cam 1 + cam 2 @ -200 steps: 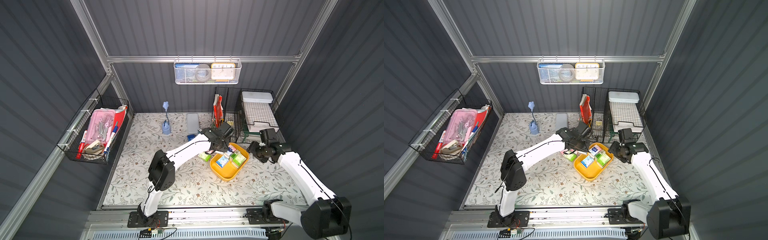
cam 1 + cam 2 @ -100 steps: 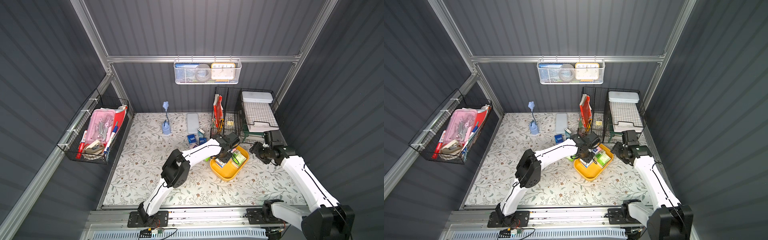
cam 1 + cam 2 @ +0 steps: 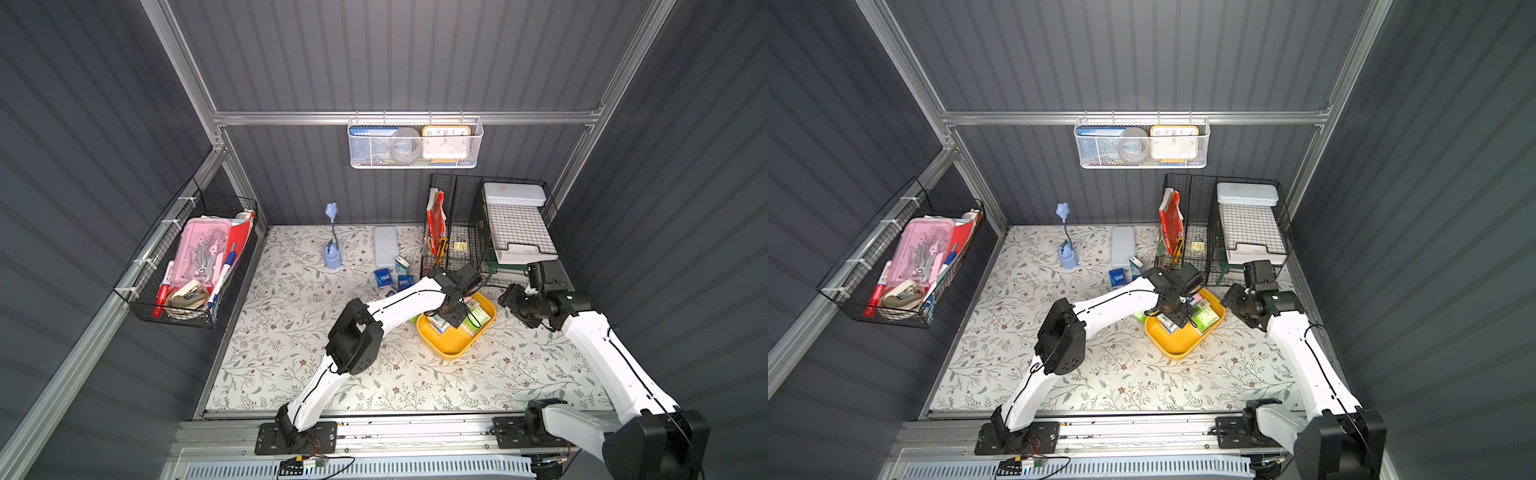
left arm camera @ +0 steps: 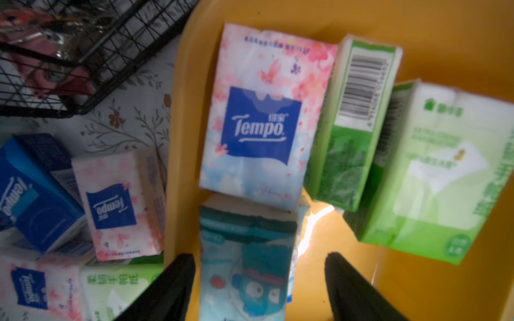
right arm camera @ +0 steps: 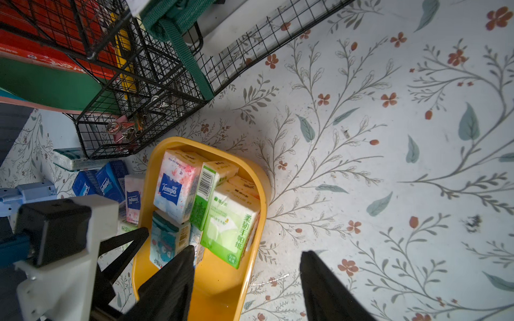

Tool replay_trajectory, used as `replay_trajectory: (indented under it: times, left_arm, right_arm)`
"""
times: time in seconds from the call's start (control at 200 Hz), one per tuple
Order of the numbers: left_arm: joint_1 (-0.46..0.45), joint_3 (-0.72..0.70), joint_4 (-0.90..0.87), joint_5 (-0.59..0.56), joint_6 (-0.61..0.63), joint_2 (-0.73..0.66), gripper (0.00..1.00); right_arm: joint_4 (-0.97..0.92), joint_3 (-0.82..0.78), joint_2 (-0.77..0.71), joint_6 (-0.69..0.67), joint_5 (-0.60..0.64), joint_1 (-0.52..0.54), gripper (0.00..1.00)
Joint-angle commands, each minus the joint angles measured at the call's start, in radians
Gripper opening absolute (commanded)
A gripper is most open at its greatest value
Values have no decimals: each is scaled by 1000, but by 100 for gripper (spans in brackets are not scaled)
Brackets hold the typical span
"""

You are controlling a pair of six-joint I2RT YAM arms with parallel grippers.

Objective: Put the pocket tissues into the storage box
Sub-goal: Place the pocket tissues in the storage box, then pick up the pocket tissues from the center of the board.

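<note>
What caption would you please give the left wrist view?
Open left gripper straddling a blue cartoon packet in the storage box.

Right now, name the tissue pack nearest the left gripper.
The light blue cartoon pack, inside the open left gripper; pink pack and green packs sit beyond.

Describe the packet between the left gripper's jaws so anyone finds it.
Start at the yellow storage box beside the tabletop black wire baskets. The packet sits inside it, between the left gripper's open jaws. It is pale blue with a teal cartoon figure, unlike the pink-blossom pack and green packs next to it.
</note>
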Motion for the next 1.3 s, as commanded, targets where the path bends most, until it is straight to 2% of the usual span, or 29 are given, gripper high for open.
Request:
replay_trajectory:
  times: [0.0,0.185,0.265,0.415,0.575,0.7,0.735,0.81,0.996,1.296]
  left_arm:
    - [3,49,-32,-1,-3,-49,79]
    - [26,81,-26,14,-108,-123,86]
    - [65,53,-17,30,-204,-165,86]
    - [201,-152,104,110,-418,-289,85]
    - [264,-319,203,39,-572,-390,82]
    - [291,-339,183,-5,-650,-388,85]
    - [304,-346,170,-10,-683,-382,93]
    - [340,-377,162,9,-760,-368,98]
    - [388,-476,211,34,-922,-349,98]
    - [391,-484,211,21,-1126,-286,95]
  right_arm:
    - [-5,14,1,-10,-17,-5,65]
    - [-8,19,7,-19,-32,-5,65]
    - [-10,19,11,-23,-41,-4,65]
    - [-9,16,17,-31,-55,-5,64]
    - [-10,15,17,-43,-58,-4,65]
    - [-10,11,20,-46,-59,-5,64]
    - [-10,9,20,-45,-60,-5,64]
    - [-8,6,17,-46,-64,-4,64]
    - [-6,-7,9,-51,-58,-4,64]
    - [0,-19,13,-59,-57,-5,64]
